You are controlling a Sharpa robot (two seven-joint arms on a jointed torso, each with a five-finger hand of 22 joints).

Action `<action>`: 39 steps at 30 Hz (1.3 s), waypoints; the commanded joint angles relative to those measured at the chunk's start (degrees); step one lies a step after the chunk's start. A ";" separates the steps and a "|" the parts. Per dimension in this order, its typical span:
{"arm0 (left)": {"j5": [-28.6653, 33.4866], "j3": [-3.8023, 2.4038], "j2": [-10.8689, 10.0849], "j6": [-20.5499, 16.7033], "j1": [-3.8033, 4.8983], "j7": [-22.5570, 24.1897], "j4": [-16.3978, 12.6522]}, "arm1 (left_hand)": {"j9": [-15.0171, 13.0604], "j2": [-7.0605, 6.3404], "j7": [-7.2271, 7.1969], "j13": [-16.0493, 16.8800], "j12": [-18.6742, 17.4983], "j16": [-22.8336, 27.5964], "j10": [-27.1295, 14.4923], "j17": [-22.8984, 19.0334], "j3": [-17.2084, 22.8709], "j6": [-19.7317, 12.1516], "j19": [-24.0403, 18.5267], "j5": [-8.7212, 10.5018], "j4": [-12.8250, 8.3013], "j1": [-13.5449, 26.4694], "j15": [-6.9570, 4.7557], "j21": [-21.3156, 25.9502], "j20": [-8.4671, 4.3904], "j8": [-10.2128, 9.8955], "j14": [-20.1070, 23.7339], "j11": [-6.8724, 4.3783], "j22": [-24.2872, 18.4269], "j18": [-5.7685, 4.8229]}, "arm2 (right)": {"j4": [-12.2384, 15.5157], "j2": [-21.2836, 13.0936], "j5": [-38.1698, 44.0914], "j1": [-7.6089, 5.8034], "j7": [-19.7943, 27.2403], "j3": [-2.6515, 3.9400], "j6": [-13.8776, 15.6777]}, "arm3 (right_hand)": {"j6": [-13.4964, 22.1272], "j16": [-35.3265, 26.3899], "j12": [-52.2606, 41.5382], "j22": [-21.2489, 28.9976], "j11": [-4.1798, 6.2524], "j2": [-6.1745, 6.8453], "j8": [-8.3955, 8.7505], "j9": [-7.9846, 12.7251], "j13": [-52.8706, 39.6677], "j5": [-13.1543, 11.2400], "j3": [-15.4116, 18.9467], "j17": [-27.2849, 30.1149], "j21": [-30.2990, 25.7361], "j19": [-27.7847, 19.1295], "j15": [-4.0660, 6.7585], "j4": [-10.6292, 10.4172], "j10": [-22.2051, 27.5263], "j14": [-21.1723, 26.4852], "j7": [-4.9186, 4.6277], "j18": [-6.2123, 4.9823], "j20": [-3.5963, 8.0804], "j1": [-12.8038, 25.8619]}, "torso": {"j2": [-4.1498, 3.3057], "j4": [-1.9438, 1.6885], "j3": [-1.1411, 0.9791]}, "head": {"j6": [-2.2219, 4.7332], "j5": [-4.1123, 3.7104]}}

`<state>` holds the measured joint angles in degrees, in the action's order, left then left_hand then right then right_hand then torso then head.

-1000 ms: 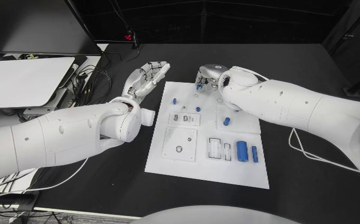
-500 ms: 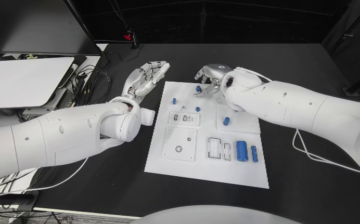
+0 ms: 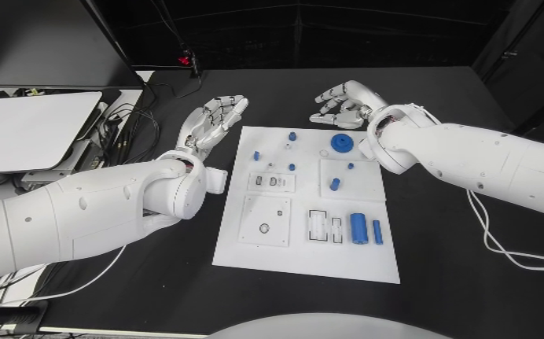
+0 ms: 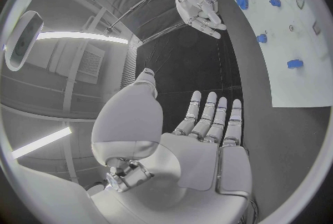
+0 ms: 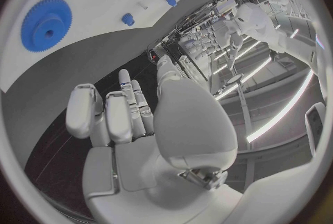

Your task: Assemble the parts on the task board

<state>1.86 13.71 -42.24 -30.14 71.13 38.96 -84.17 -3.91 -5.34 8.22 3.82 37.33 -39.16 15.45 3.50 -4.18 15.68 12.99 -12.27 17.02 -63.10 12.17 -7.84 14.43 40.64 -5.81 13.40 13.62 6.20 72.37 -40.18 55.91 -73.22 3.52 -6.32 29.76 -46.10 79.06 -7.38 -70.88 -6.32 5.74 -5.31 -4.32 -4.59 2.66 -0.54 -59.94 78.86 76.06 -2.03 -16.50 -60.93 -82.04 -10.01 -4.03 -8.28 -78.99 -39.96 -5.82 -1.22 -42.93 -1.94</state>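
Blue gear (image 3: 341, 142) beside right robot hand (image 3: 343, 105)

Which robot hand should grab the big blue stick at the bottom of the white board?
Probably the right hand: the stick lies on the board's right side. Both hands are open.

No legible text, label, brand, number or sign can be made out in any view. The task board (image 3: 297, 260) is marked only with outlined recesses, with no lettering that can be read. The white panel (image 3: 40, 127) at about nine o'clock of the board carries no readable marking.
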 commanded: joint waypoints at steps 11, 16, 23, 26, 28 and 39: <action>-0.11 -0.05 -0.29 0.34 0.07 17.13 -0.82 | 0.07 0.43 8.10 -0.06 0.44 -0.34 0.09 0.07 0.19 0.13 -0.11 -0.29 0.05 0.02 0.47 -0.28 0.17 0.43 0.12 0.46 0.08 -0.10 | 8.83 -10.47 -3.63 -0.65 3.04 -0.09 -3.64 | 6.91 10.56 -71.32 3.27 2.41 -2.54 -3.00 0.17 -66.70 2.06 5.83 -27.23 -5.00 -11.74 0.78 -0.97 -8.46 -6.00 1.90 -2.40 1.67 2.97 | -0.14 0.20 0.11 | 1.24 -3.99; -0.10 -0.05 -0.21 0.43 0.06 17.14 -0.60 | 0.07 0.43 8.10 -0.06 0.44 -0.34 0.09 0.07 0.19 0.13 -0.11 -0.29 0.05 0.02 0.47 -0.28 0.17 0.43 0.12 0.46 0.08 -0.10 | 8.48 -11.10 -2.56 -0.55 2.60 -0.14 -3.23 | 6.29 10.94 -82.62 -7.74 2.56 -2.20 -6.90 -0.32 -85.41 7.67 5.37 -30.06 3.17 -2.31 0.47 0.08 -29.07 -7.96 4.17 0.26 0.71 5.31 | -0.09 0.32 0.12 | 1.53 -4.96; -0.10 -0.05 -0.25 0.50 0.05 17.12 -0.41 | 0.07 0.56 8.17 -0.06 0.51 -0.46 0.12 0.08 0.25 0.15 -0.11 -0.42 0.06 0.00 0.56 -0.34 0.20 0.46 0.07 0.55 0.12 -0.16 | 6.11 -10.29 3.73 0.15 -0.49 -0.18 -3.28 | 9.15 10.94 -82.62 -19.12 2.03 -1.09 -11.59 -1.31 -85.41 11.69 2.51 -30.06 11.14 13.94 0.33 0.28 -29.07 -7.96 0.94 4.03 0.24 3.00 | -0.10 0.12 0.01 | 1.75 -5.73; -0.10 -0.05 -0.36 0.49 0.04 17.12 -0.34 | 0.08 0.61 8.20 -0.06 0.53 -0.49 0.13 0.08 0.27 0.15 -0.11 -0.47 0.05 -0.01 0.59 -0.35 0.20 0.47 0.06 0.57 0.13 -0.18 | 4.50 -9.26 8.57 0.65 -2.87 -0.19 -4.29 | 8.92 10.94 -82.62 -19.12 1.04 0.57 -16.54 -3.04 -85.41 13.55 0.90 -30.06 11.14 13.94 -0.46 0.10 -29.07 -7.96 0.26 4.03 -0.48 2.40 | -0.11 0.04 -0.01 | 1.87 -5.83; -0.10 -0.05 -0.39 0.49 0.04 17.11 -0.30 | 0.08 0.61 8.20 -0.06 0.53 -0.49 0.13 0.08 0.27 0.15 -0.11 -0.47 0.05 -0.01 0.59 -0.35 0.20 0.47 0.06 0.57 0.13 -0.18 | 3.74 -8.70 10.66 0.86 -4.06 -0.19 -5.10 | 8.60 10.94 -82.62 -19.12 0.64 1.13 -18.21 -3.71 -85.41 14.18 0.28 -30.06 11.14 13.94 -0.76 0.12 -29.07 -7.96 0.21 4.03 -0.70 1.93 | -0.11 -0.02 -0.01 | 1.90 -5.76; -0.10 -0.05 -0.41 0.46 -0.01 17.09 -0.08 | 0.08 0.75 8.25 -0.06 0.59 -0.55 0.15 0.08 0.34 0.16 -0.12 -0.61 0.05 -0.04 0.66 -0.40 0.22 0.49 0.04 0.64 0.16 -0.23 | -0.16 -5.71 17.01 2.80 -9.44 -0.18 -8.41 | 8.94 10.94 -82.62 -19.12 -0.57 2.78 -22.72 -5.41 -85.41 14.42 -2.61 -30.06 11.14 13.94 -1.74 0.19 -29.07 -7.96 -0.62 4.03 -1.74 -0.76 | -0.09 -0.06 0.01 | 1.75 -5.62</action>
<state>1.86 13.71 -42.63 -30.13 71.05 38.97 -84.25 -3.92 -5.27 8.22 3.83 37.55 -39.38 15.66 3.49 -4.18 15.68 12.99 -12.53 17.02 -63.16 12.57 -8.04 14.43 40.88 -5.79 13.60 13.74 6.19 72.45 -46.00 69.13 -70.43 -3.02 -6.52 23.49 -37.09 89.86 -89.86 -74.94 -6.36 8.50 -27.78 -9.65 -74.94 17.10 -2.81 -74.94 89.82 84.01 -3.39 -16.30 -84.04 -84.04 -9.95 -0.39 -9.68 -79.26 -40.07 -5.84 -1.22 -41.09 -7.69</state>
